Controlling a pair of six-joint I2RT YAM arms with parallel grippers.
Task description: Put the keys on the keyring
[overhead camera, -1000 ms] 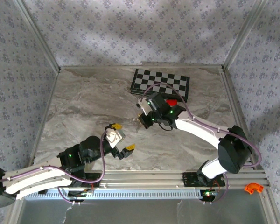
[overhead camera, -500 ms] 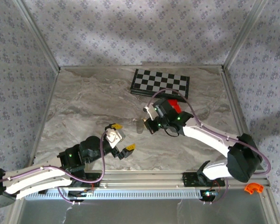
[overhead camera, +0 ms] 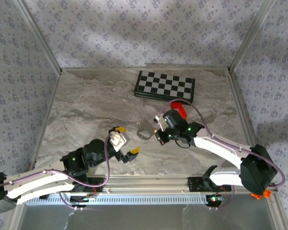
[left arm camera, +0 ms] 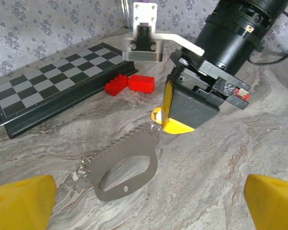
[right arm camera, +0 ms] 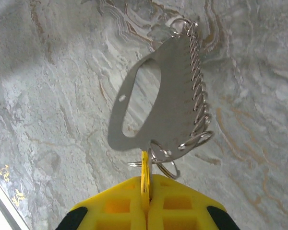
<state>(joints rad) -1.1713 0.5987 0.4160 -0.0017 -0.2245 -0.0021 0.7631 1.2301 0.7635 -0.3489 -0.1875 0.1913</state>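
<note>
My right pincer (right arm camera: 145, 186) clamped the near end of the keyring (right arm camera: 175, 96), which was held above the surface (overhead camera: 86, 110) with its long axis pointing away. Left pincer (overhead camera: 126, 141) stood wide, farther off.

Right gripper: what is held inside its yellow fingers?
The right gripper pinches the keyring by its end, beside its small loops. The part deeper between the pads is covered.
</note>
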